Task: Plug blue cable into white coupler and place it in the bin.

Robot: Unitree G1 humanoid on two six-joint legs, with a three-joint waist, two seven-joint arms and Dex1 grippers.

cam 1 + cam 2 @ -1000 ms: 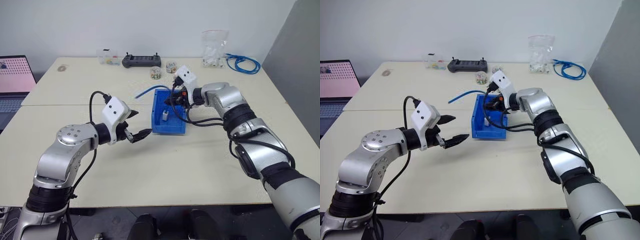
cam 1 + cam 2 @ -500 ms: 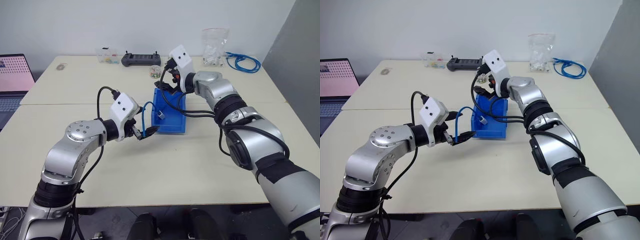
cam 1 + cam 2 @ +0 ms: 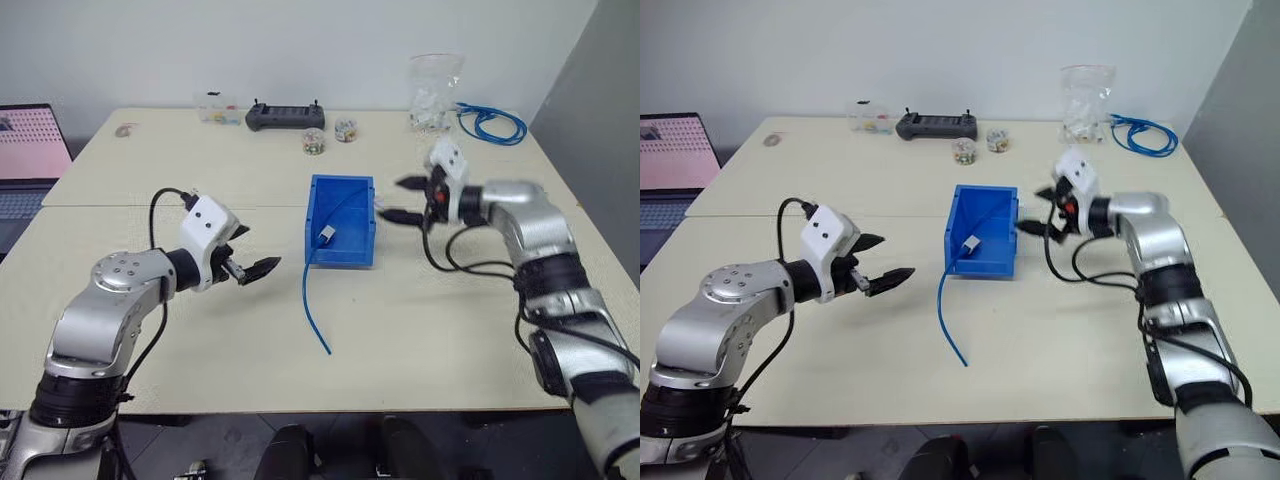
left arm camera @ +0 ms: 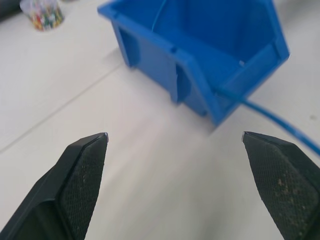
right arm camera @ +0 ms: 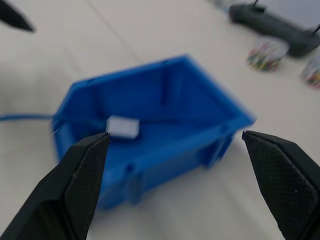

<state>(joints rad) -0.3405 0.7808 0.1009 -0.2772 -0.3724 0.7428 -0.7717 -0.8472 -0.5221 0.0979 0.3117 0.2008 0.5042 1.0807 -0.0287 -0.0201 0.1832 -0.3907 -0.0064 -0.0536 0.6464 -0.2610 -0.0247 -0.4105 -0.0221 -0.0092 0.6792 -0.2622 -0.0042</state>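
The bright blue bin (image 3: 358, 250) stands mid-table. Inside it lies the small white coupler (image 3: 327, 233), also in the right wrist view (image 5: 122, 126). The thin blue cable (image 3: 312, 305) runs from the coupler over the bin's front lip and trails across the table toward me; I cannot tell whether its plug sits in the socket. My left gripper (image 3: 258, 248) hovers open to the left of the bin, holding nothing. To the right of the bin my right gripper (image 3: 392, 198) is open and empty, pointing at the bin's side wall.
At the far table edge lie a black controller (image 3: 284, 117), two small jars (image 3: 313, 142), a clear bag (image 3: 432, 95) and a coiled blue cable bundle (image 3: 490, 123). A laptop (image 3: 30, 150) sits at the far left. The cable's loose end (image 3: 327, 350) lies near the front.
My right gripper has opened and swung from over the bin to its right side. My left gripper drew back to the left. The cable has dropped, its tail now on the table.
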